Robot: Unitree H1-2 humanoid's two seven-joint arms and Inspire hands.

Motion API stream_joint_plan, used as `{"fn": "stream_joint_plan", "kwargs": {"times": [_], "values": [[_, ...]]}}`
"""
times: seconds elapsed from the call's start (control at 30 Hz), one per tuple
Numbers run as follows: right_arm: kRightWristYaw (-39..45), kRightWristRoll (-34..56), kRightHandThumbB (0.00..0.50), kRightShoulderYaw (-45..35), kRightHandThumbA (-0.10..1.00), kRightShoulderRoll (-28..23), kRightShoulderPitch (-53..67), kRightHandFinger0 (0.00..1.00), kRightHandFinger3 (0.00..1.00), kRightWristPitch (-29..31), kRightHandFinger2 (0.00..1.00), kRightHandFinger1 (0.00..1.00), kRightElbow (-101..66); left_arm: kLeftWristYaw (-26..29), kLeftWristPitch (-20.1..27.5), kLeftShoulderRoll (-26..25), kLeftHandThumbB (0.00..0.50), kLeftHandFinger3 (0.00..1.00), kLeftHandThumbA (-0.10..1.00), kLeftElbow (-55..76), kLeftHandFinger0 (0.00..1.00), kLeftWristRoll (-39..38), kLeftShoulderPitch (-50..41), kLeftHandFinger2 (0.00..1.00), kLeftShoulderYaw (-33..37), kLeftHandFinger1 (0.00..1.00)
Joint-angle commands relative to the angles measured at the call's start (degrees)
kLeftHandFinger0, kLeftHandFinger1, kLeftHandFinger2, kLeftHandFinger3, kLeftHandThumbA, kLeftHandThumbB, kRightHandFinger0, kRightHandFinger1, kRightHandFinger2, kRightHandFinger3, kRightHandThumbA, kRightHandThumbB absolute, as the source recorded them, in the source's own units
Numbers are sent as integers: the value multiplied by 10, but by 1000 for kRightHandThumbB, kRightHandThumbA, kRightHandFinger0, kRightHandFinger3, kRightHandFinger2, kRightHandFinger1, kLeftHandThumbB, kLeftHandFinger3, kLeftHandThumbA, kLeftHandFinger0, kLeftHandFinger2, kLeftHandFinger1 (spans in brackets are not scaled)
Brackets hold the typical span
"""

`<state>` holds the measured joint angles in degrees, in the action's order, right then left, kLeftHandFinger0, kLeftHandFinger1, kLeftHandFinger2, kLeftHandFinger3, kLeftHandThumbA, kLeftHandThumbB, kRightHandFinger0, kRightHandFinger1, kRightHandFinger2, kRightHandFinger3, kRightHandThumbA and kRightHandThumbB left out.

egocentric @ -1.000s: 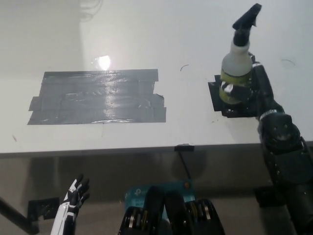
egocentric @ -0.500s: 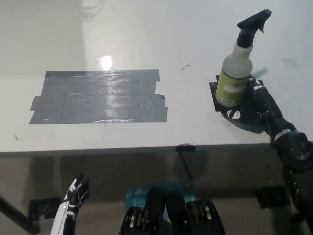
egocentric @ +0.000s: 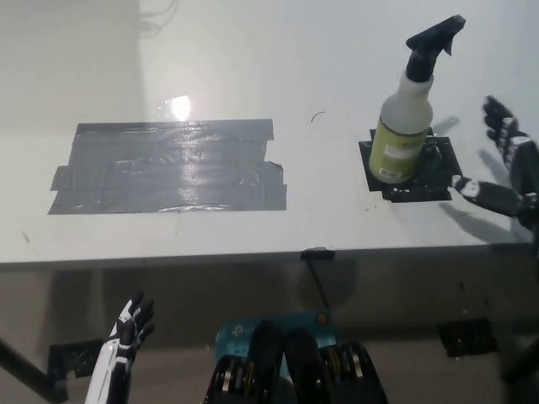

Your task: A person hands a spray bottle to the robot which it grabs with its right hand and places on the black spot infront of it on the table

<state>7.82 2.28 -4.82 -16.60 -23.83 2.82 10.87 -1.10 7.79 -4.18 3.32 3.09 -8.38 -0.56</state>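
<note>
standing upright on the black spot (egocentric: pixel 413 172) is the spray bottle (egocentric: pixel 404 126), its long axis vertical and its black trigger head (egocentric: pixel 434 38) pointing toward the picture's upper right, out over the white surface (egocentric: pixel 253 50). nothing touches the bottle now. my right hand (egocentric: pixel 505 164) sits just to the bottle's right, near the picture's right edge, released, fingers (egocentric: pixel 501 126) spread apart and holding nothing, with a clear gap between them and the bottle. that is the nearer hand by far; my left hand (egocentric: pixel 126 332) hangs below the surface's near edge at the lower left, well apart, fingers loosely splayed and empty. a wide patch of grey tape (egocentric: pixel 168 164) lies on the surface to the bottle's left, not involved. i judge the placing done, so any pull-back should go rightward, away from the bottle, so as not to tip it.
</note>
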Motion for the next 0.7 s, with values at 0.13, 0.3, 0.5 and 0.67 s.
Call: {"fn": "stream_joint_plan", "kwargs": {"times": [0.13, 0.3, 0.5, 0.67], "values": [[9, 58, 500, 5, 955, 14, 193, 1000, 1000, -52, 1000, 1000, -391, -5, 16, -3, 8, 1000, 1000, 5, 1000, -12, 2, 1000, -2, 1000], [19, -2, 500, 93, 996, 66, 312, 1000, 1000, -1, 1000, 1000, -473, -2, 22, -5, 17, 1000, 1000, -1, 1000, -5, 7, 1000, -2, 1000], [32, -11, 479, 140, 952, 77, 348, 1000, 1000, -19, 1000, 1000, -442, -5, 9, -10, 28, 1000, 1000, 3, 1000, -11, 15, 1000, -6, 1000], [23, -10, 488, 147, 911, 83, 356, 1000, 1000, 20, 1000, 1000, -346, -6, 6, -8, 1, 1000, 1000, 8, 1000, -14, 9, 1000, -5, 1000]]}}
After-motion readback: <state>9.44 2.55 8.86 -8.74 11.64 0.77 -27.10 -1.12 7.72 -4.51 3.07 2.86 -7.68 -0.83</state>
